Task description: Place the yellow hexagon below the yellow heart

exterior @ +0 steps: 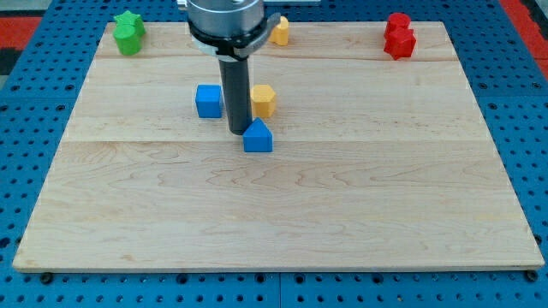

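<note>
The yellow hexagon (264, 100) sits on the wooden board, above the middle. The yellow heart (280, 32) lies near the view's top edge of the board, partly hidden by the arm's body. My tip (238, 130) rests on the board just left of the hexagon's lower side. It stands between a blue cube (208, 101) on its left and a blue pentagon-like block (258, 137) at its lower right, close to the latter.
A green star-like block (128, 32) lies at the board's top left corner. A red block (399, 36) lies at the top right. The wooden board (274, 214) lies on a blue perforated table.
</note>
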Motion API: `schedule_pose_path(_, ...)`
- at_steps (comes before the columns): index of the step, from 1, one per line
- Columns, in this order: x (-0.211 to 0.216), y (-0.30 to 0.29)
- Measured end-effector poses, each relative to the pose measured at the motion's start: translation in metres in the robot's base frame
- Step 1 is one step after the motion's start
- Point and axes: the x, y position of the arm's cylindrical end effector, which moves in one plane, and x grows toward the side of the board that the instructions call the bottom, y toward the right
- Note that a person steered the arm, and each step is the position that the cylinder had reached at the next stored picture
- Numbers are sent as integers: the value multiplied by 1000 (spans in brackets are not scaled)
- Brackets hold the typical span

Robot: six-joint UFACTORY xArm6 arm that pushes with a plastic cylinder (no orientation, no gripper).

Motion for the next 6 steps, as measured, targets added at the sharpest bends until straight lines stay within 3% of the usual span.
schedule_pose_path(2,-61,18)
schedule_pose_path(4,-46,68)
schedule_pose_path(6,-90,68)
